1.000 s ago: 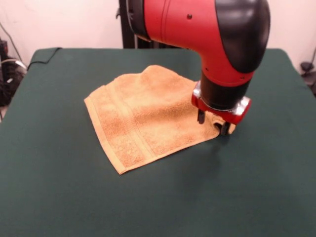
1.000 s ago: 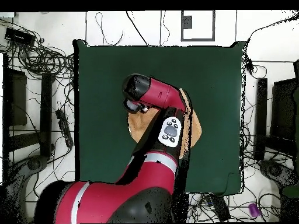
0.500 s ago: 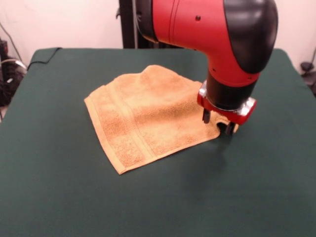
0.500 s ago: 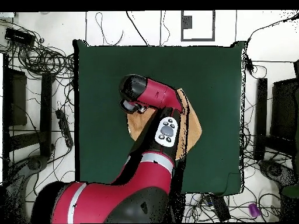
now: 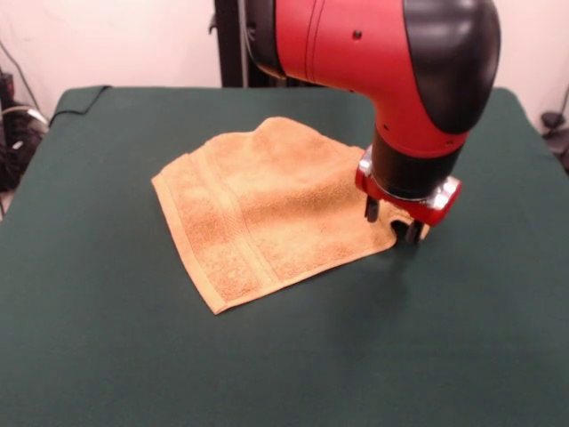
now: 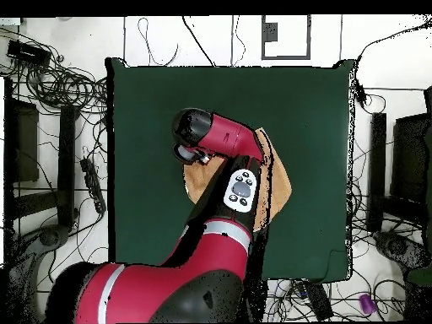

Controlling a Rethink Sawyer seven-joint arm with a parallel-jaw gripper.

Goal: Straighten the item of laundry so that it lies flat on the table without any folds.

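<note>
The hand (image 5: pixel 392 221) stands low over the dark green desk (image 5: pixel 107 356), its two dark fingers (image 5: pixel 371 210) spread apart, straddling the orange-tan towel's (image 5: pixel 258 209) corner without pinching it. From the hand the towel spreads out across mid-desk, lying mostly flat, with a raised ridge along its far edge beside the arm (image 6: pixel 228 186).

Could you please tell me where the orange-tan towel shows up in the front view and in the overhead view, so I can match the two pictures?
Front view: the towel lies around the middle of the table, its right corner under the gripper.
Overhead view: the towel lies around the table's centre, mostly hidden beneath the red arm.
Shared landmark: the gripper at the towel's corner.
</note>
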